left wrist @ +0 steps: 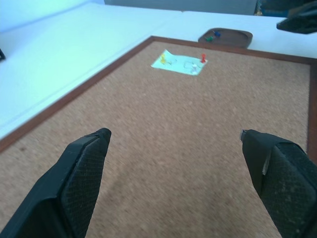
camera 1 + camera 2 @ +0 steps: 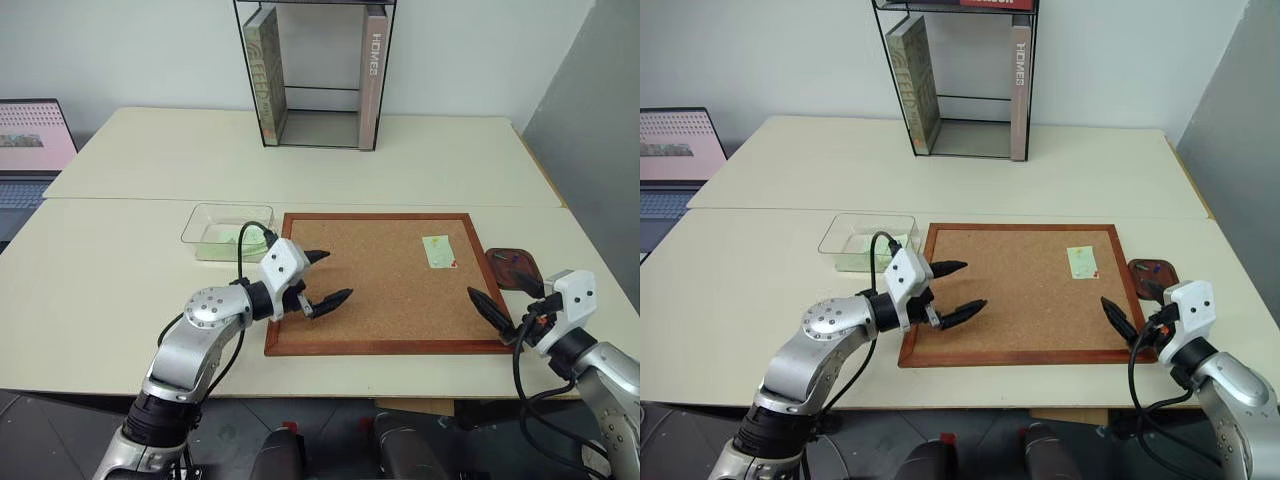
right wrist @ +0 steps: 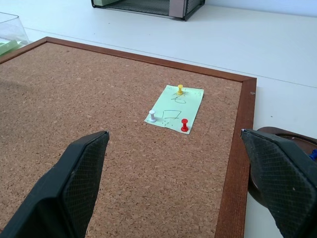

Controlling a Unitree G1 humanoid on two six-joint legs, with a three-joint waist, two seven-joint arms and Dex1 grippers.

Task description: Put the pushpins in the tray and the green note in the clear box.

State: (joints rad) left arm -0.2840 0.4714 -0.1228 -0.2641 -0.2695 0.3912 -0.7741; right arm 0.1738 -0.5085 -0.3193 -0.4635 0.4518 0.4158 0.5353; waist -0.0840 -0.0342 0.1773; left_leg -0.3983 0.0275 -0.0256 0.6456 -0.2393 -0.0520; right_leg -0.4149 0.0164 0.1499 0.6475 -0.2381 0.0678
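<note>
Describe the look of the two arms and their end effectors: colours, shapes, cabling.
Both arms are silver-grey metal with rounded joint housings and black segments. Each wrist carries a white angular block. The left end effector and right end effector each have two black pointed fingers with textured pads. Black cables loop outside both wrists.

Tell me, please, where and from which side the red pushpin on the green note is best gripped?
Probably by its plastic head, from straight above: the red pushpin stands upright in the green note on the corkboard, with the white pushpin close beside it.
</note>
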